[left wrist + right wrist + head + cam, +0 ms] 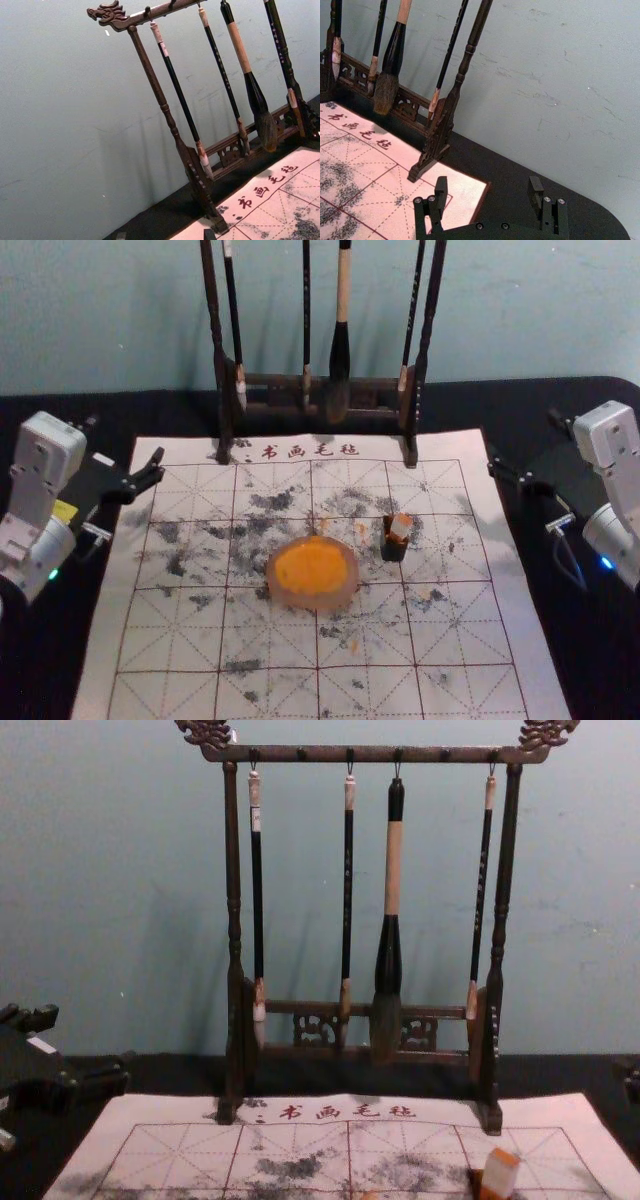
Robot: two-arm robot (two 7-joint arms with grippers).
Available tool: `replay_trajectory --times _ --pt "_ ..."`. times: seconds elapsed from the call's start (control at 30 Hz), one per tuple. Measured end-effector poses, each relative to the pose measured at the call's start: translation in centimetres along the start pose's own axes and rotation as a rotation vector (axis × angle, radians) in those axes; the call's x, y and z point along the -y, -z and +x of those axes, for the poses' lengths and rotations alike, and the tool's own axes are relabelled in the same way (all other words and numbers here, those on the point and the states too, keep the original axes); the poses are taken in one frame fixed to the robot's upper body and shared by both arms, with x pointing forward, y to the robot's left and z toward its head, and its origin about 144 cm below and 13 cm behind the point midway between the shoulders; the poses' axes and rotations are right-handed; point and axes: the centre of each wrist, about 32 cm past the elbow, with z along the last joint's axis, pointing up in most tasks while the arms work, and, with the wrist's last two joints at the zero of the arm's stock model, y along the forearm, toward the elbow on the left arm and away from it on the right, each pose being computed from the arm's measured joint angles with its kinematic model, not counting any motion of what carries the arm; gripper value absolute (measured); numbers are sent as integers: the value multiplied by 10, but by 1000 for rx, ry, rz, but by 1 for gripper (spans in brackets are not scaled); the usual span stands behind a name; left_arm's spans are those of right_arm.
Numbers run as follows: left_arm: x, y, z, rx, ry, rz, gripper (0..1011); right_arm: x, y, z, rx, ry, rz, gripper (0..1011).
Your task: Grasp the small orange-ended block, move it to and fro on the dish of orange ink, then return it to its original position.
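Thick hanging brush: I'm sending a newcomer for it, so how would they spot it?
Find the dark wooden rack standing on the far edge of the white sheet. Third from the left hangs the thick brush, with a pale handle section; its slim neighbours have black handles.

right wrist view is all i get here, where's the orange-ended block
Observer: The head view shows the orange-ended block to the robot's right of the dish of orange ink.
Operator: is it straight up or leaning
Observer: Leaning; in the chest view its top tips toward the robot's right.
Operator: my right gripper is open and empty, what about the left one
Observer: The left gripper is empty too: the left wrist view shows its fingers apart with nothing held between them, and the head view puts it by the left edge of the writing cloth.
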Motion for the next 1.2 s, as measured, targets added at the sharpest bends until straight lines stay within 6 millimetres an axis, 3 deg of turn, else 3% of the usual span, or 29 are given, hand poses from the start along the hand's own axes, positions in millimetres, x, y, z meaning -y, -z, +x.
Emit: replay_trajectory --times 1.2 --pt "0 0 0 0 0 0 1001 0 0 0 0 0 0 1002"
